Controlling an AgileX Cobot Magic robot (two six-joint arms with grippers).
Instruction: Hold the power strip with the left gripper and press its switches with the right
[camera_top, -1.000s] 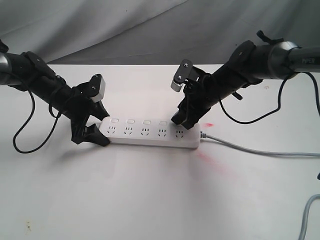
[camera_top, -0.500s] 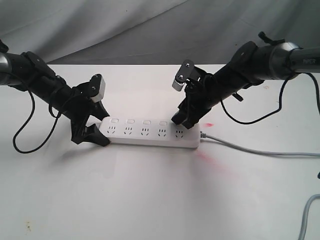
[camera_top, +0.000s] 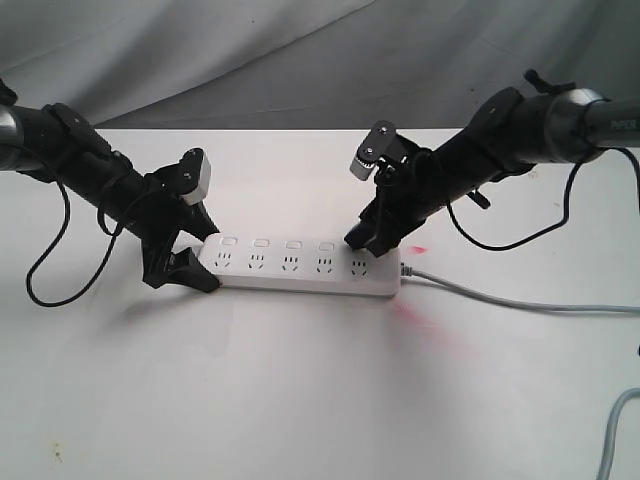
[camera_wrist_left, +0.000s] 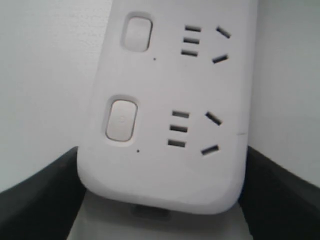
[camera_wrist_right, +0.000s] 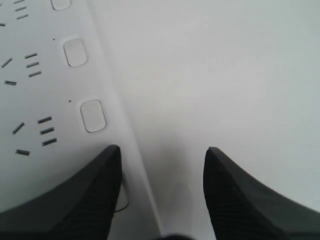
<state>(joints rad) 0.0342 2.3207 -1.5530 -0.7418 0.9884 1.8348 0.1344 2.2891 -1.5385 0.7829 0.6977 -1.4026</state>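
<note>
The white power strip (camera_top: 300, 268) lies flat on the table, its grey cord (camera_top: 520, 300) running off to the right. My left gripper (camera_top: 204, 254) clasps its left end; in the left wrist view the black fingers (camera_wrist_left: 40, 192) press both sides of the rounded end (camera_wrist_left: 165, 165). Two switches (camera_wrist_left: 121, 120) show there. My right gripper (camera_top: 368, 242) hangs over the strip's right end, open (camera_wrist_right: 162, 150). One right finger (camera_wrist_right: 85, 195) covers part of the end switch; the other stands over bare table. Three more switches (camera_wrist_right: 93, 115) lie beyond it.
The white table (camera_top: 300, 400) carries red light patches (camera_top: 415, 318) near the cord end. A second grey cable (camera_top: 612, 440) curls at the front right corner. Grey cloth (camera_top: 300, 60) backs the table.
The right arm's wrist and its small box have shifted slightly to the right; its fingertips stay over the strip's right end. The left arm and the strip have not moved.
</note>
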